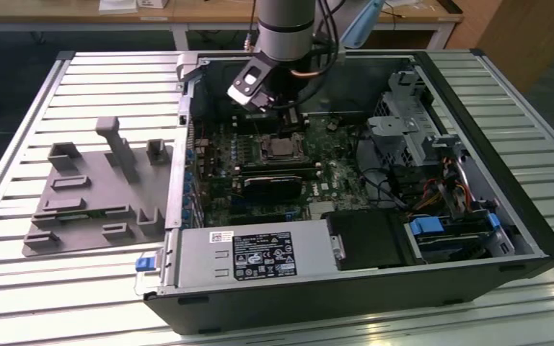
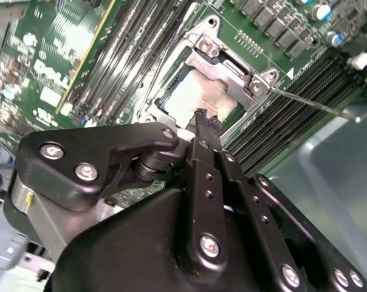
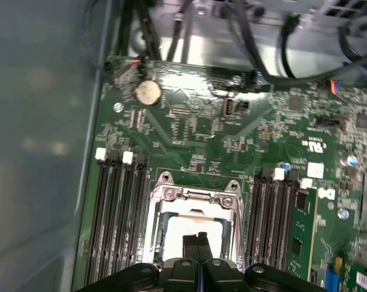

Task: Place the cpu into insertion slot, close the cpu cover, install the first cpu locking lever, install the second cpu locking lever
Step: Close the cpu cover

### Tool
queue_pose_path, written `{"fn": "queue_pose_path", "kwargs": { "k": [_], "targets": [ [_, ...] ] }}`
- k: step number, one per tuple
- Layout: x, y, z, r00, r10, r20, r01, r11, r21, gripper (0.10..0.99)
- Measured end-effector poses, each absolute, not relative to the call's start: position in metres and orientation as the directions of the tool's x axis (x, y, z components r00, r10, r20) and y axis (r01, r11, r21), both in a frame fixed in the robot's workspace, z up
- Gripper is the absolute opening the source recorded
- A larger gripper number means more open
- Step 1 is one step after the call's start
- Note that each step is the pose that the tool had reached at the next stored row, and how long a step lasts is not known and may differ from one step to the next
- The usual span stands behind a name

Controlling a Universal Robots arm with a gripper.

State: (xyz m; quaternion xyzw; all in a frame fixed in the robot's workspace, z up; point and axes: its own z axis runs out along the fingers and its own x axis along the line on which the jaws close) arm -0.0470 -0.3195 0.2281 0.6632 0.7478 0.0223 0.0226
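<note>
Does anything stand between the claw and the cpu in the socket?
Nothing visible does. The claw hangs above the cpu, whose metal top shows bare through the window of the cpu cover.

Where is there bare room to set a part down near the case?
Bare table slats around the gray fixture at the exterior view's left, and beyond the case at its right. Crowded: memory slots flank the cpu beneath the pincer.

In both wrist views the gripper (image 2: 203, 117) (image 3: 198, 238) hides the near side of the chip (image 2: 192, 94) and of the metal frame (image 2: 223, 67) around it. In the exterior view the arm (image 1: 285, 29) is cut off by the edge, and the socket (image 1: 282, 148) is too small to tell what lies in it.
</note>
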Motion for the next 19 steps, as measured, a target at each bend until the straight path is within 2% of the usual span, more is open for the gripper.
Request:
{"fn": "queue_pose_path", "kwargs": {
  "k": [19],
  "targets": [
    [-0.0470,-0.3195,0.2277,-0.449,0.894,-0.006,0.892,0.448,0.063,0.102]
  ]
}}
